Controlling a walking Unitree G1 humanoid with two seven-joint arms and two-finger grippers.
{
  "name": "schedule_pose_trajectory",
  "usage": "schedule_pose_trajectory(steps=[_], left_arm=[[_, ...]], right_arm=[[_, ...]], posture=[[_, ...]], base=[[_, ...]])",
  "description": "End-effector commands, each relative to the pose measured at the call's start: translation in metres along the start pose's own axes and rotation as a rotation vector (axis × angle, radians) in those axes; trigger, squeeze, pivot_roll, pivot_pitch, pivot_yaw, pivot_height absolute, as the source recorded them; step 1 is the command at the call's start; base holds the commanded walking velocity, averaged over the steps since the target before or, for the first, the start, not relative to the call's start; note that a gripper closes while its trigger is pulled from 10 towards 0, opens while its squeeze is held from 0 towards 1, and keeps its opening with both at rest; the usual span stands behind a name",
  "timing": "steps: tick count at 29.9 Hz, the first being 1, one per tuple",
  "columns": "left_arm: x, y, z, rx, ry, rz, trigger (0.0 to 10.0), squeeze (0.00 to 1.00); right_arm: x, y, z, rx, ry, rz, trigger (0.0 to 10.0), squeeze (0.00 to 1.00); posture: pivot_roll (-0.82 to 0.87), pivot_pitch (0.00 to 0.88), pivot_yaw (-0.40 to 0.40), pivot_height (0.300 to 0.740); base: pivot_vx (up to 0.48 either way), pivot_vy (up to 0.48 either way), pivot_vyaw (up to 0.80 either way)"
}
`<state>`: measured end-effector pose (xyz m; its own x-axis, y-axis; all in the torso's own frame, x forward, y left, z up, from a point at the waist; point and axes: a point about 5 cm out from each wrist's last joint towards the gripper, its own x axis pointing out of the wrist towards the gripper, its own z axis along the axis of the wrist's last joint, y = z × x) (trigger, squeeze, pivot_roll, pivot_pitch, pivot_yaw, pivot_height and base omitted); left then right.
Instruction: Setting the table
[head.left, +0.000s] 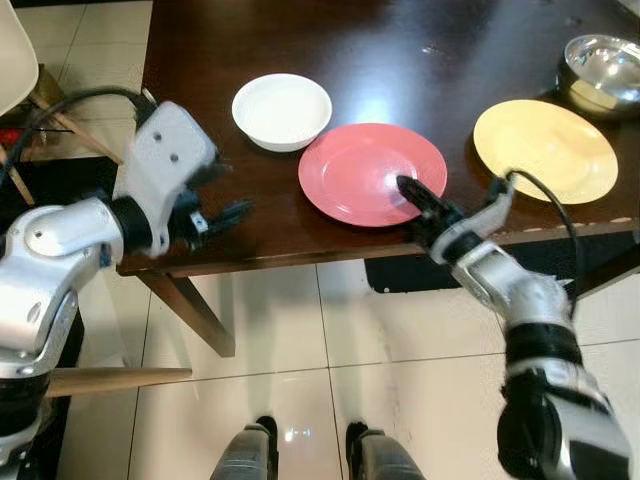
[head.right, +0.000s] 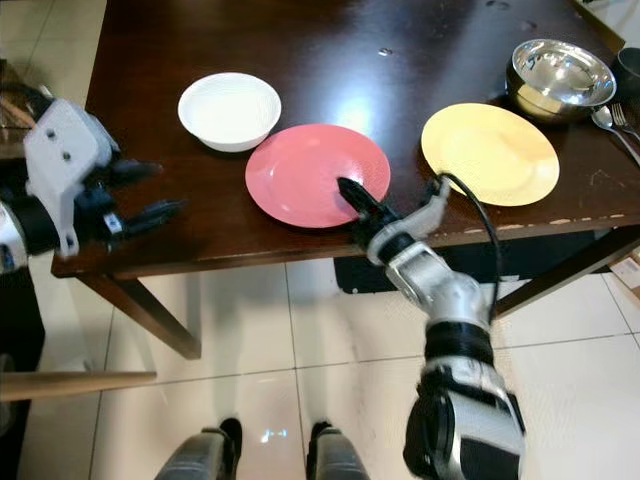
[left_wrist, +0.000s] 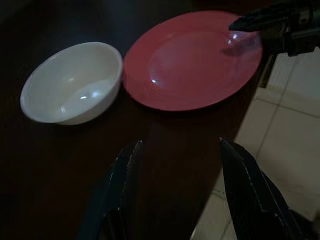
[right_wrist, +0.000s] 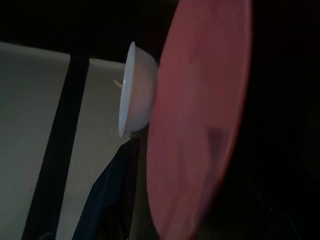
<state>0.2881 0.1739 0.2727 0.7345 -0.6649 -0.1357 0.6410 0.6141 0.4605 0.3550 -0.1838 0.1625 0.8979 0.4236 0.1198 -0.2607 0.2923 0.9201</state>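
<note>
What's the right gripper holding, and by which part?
The right gripper is at the red plate's near rim, one finger over it; a closed grip cannot be told. Left gripper is open, holding nothing.

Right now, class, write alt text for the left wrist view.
Two open black fingers of the left gripper point across a dark table toward a white bowl and a red plate. The right gripper reaches over the plate's right rim.

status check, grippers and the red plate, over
Right gripper at red plate's near rim, grip unclear. Left gripper open, over the table's left end. White bowl close beside plate.
</note>
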Motion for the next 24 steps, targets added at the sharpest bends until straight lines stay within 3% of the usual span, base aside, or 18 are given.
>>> schedule_pose_trajectory(steps=[1, 5, 9, 14, 21, 23, 24], left_arm=[[0.001, -0.006, 0.001, 0.005, -0.009, -0.034, 10.0, 0.00], [0.006, -0.008, 0.001, -0.006, -0.032, -0.034, 10.0, 0.00], [0.008, -0.009, 0.001, -0.011, -0.039, -0.035, 10.0, 0.00], [0.009, -0.011, 0.001, -0.017, -0.054, -0.028, 10.0, 0.00], [0.009, -0.012, 0.001, -0.021, -0.059, -0.024, 10.0, 0.00], [0.010, -0.010, 0.001, -0.027, -0.062, -0.004, 10.0, 0.00], [0.010, -0.010, 0.001, -0.027, -0.062, -0.004, 10.0, 0.00]], right_arm=[[-0.005, 0.001, 0.000, 0.020, 0.000, 0.009, 10.0, 0.00], [-0.024, 0.001, -0.008, 0.026, 0.023, 0.002, 10.0, 0.00], [-0.030, 0.001, -0.007, 0.018, 0.023, -0.018, 10.0, 0.00], [-0.043, 0.014, -0.011, 0.016, 0.024, -0.032, 10.0, 0.00], [-0.061, 0.020, -0.021, 0.019, -0.008, -0.059, 10.0, 0.00], [-0.070, 0.023, -0.030, -0.104, 0.005, -0.079, 10.0, 0.00], [-0.070, 0.023, -0.030, -0.104, 0.005, -0.079, 10.0, 0.00]], posture=[[0.06, 0.127, 0.057, 0.740], [0.04, 0.125, 0.048, 0.740], [0.03, 0.124, 0.044, 0.740], [0.02, 0.119, 0.026, 0.740], [0.02, 0.121, 0.031, 0.740], [0.01, 0.122, 0.033, 0.740], [0.01, 0.122, 0.033, 0.740]], base=[[0.000, 0.000, 0.00], [0.000, 0.000, 0.00], [0.000, 0.000, 0.00], [0.000, 0.000, 0.00], [0.000, 0.000, 0.00], [0.000, 0.000, 0.00], [0.000, 0.000, 0.00]])
